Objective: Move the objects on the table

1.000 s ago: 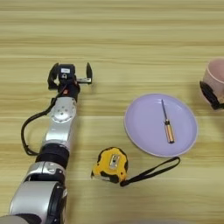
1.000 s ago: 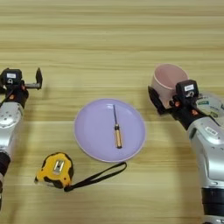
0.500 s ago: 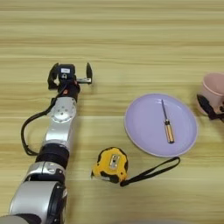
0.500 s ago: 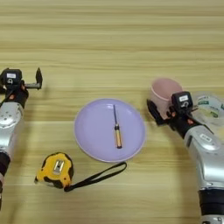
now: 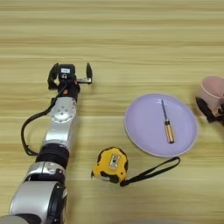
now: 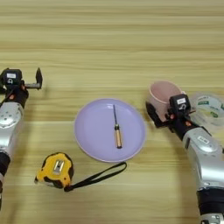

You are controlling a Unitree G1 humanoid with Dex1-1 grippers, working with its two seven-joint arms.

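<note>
Though partly hidden by the right pincer (image 6: 162, 114) gripping it, pink cup (image 6: 162, 92); left pincer (image 5: 71, 73) agape.

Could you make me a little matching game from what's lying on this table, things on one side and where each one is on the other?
Things:
1. screwdriver
2. tape measure
3. pink cup
4. roll of tape

Places:
A. between the right gripper's fingers
B. on the purple plate
C. at the table's right edge, beside the right arm
D. near edge, left of the plate, strap trailing

Pairs: 1-B, 2-D, 3-A, 4-C
</note>
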